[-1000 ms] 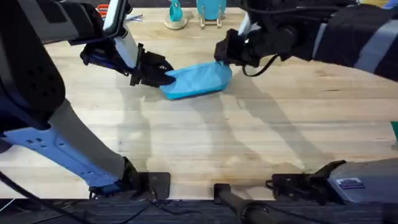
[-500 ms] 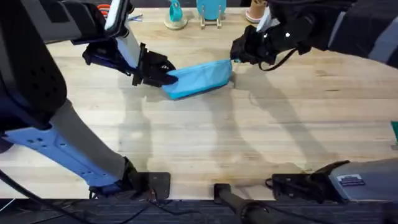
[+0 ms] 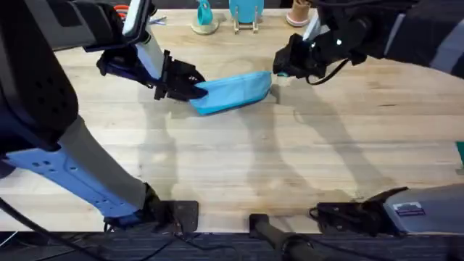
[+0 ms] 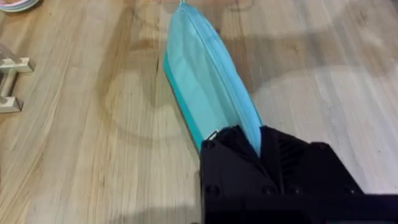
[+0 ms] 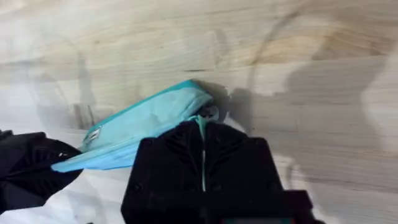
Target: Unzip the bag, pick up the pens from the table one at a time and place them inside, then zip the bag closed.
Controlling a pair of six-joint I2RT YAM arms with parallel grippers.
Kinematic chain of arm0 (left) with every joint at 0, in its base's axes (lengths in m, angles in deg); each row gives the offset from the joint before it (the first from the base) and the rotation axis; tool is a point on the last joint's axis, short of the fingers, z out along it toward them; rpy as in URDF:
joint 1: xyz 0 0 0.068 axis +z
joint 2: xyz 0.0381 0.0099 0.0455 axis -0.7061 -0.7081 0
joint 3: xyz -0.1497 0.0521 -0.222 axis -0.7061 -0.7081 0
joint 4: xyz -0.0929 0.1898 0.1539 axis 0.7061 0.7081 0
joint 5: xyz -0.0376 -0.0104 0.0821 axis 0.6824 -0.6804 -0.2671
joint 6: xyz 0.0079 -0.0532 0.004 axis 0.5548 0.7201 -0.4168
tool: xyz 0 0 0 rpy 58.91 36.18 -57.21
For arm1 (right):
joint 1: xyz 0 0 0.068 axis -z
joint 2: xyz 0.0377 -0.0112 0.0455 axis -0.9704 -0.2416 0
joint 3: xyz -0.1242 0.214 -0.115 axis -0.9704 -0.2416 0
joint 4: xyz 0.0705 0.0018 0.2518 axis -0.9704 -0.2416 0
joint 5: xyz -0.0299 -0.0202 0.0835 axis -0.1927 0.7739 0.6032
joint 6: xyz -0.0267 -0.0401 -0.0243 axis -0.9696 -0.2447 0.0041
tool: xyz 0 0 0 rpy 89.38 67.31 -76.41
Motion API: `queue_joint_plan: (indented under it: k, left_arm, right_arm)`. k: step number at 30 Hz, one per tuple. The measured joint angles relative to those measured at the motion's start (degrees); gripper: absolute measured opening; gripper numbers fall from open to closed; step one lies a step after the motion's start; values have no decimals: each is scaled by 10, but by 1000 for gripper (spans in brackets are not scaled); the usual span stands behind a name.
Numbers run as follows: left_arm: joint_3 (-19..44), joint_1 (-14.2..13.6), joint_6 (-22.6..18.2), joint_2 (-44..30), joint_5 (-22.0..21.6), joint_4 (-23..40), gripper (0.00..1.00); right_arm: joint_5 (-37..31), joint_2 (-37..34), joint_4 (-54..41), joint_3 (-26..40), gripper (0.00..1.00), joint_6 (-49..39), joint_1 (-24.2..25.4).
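Pulling slightly farther from the pouch's end, the right gripper [image 3: 278, 71] is pinching a thin teal strip [image 5: 202, 155] between closed fingers. Opposite, the left gripper [image 3: 194, 88] is clamping the light blue pouch [image 3: 233, 91] on the table [image 3: 290, 159].

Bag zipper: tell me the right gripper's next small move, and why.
Probably a short further pull away from the left gripper, along the bag. The left gripper pinches one end; the right gripper sits at the other, closed on what looks like the zipper pull. The seam looks closed along the visible length, so confirm it is seated, then release.
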Motion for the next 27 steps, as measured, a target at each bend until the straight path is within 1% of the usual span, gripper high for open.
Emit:
queue_joint_plan:
  k: [5,6,11,22,26,27]
  left_arm:
    - [0,0,0,0,-2,0,42]
    - [0,0,0,0,-2,0,42]
    - [0,0,0,0,-2,0,42]
    - [0,0,0,0,-2,0,42]
    - [0,0,0,0,-5,0,42]
    - [0,0,0,0,-7,0,42]
  right_arm:
    - [-11,-31,5,-2,33,-4,4]
    - [-14,-51,8,-2,33,-4,5]
    - [-13,-72,14,-2,33,-4,5]
    - [-14,-74,30,-3,33,-4,5]
    - [-17,-59,42,-9,36,-6,5]
    - [-21,-52,42,-11,133,-5,5]
